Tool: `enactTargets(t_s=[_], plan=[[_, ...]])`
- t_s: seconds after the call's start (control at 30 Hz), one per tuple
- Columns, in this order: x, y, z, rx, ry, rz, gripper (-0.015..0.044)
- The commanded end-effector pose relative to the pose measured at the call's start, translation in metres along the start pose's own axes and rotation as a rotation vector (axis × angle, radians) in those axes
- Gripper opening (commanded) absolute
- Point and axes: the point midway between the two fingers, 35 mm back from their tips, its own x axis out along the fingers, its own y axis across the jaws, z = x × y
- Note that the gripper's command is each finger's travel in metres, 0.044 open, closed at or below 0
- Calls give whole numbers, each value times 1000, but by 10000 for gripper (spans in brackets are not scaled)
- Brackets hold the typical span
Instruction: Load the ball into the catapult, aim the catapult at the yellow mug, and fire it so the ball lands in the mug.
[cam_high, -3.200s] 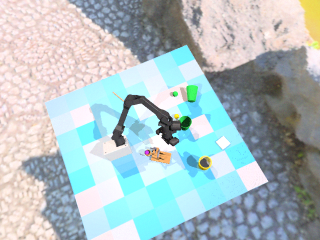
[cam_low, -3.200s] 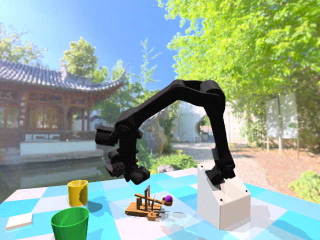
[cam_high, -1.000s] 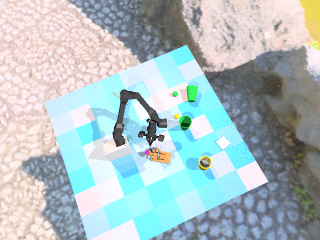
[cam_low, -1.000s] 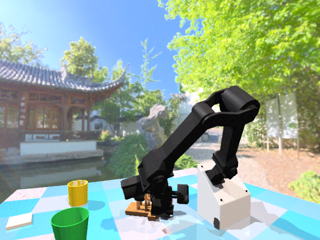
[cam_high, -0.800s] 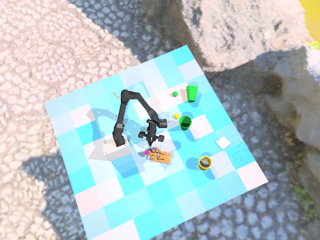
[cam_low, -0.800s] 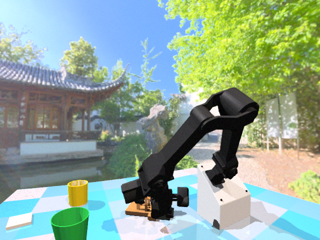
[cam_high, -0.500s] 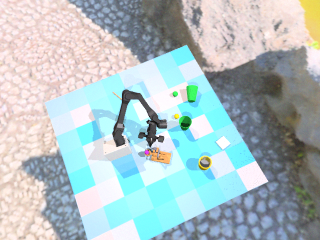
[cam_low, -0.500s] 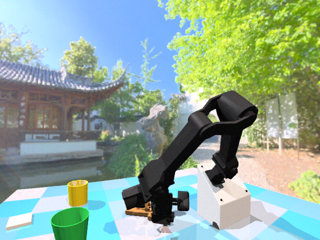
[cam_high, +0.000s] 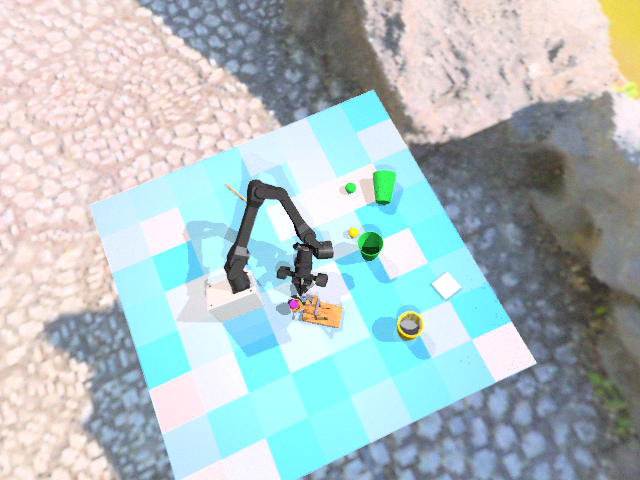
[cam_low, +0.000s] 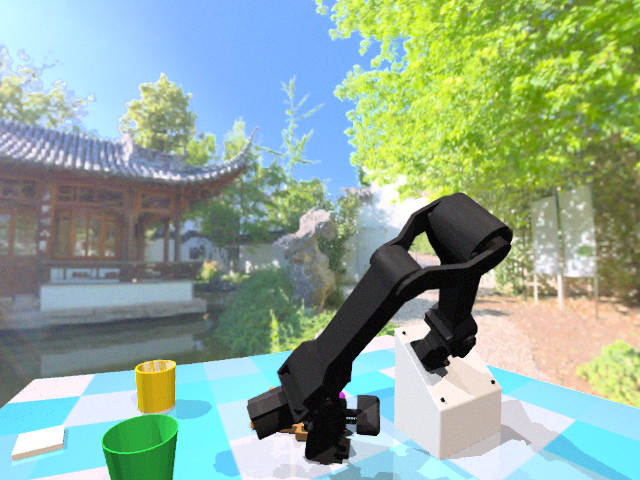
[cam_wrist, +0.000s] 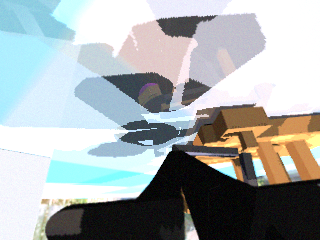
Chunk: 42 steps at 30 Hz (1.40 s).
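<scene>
The wooden catapult (cam_high: 334, 315) (cam_wrist: 242, 120) stands on the checkered table, its cup end toward the arm's base and its other end roughly toward the yellow mug. The magenta ball (cam_high: 293, 304) (cam_low: 341, 394) sits at the cup end; the wrist view does not show it directly. My gripper (cam_high: 301, 293) (cam_wrist: 175, 156) is shut and empty, its fingertips low beside the catapult's cup end, close to a dark metal lever (cam_wrist: 210, 151). Whether they touch it is unclear. In the exterior view the gripper hides much of the catapult. The yellow mug (cam_high: 409, 336) (cam_low: 155, 386) stands upright.
A green cup (cam_high: 370, 255) (cam_low: 139, 465) stands near a yellow ball (cam_high: 353, 232). Another green cup (cam_high: 384, 187) is near a green ball (cam_high: 350, 188). A white tile (cam_high: 446, 285) (cam_low: 38, 442) lies beyond the mug. A thin stick (cam_high: 235, 192) lies behind the arm.
</scene>
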Motion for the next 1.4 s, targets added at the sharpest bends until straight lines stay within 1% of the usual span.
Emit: enactTargets(t_s=[0.0,0.1,0.17,0.3,0.4,0.43,0.53,0.57,0.7,1.1,1.37], plan=[[14,3,11,-3,0,7,0],[14,3,11,-3,0,7,0],[3,0,10,-4,-1,6,0],[-61,-6,-9,-5,-1,-1,0],[-107,-1,-29,-5,0,-3,0],[-116,1,-34,-5,1,-4,0],[-120,2,-36,-5,1,-4,0],[-105,-6,-26,6,-12,-19,26],[-106,-15,-26,60,-39,-21,131],[-116,-74,-33,378,-212,-31,440],[-123,-118,-44,587,-345,-34,440]])
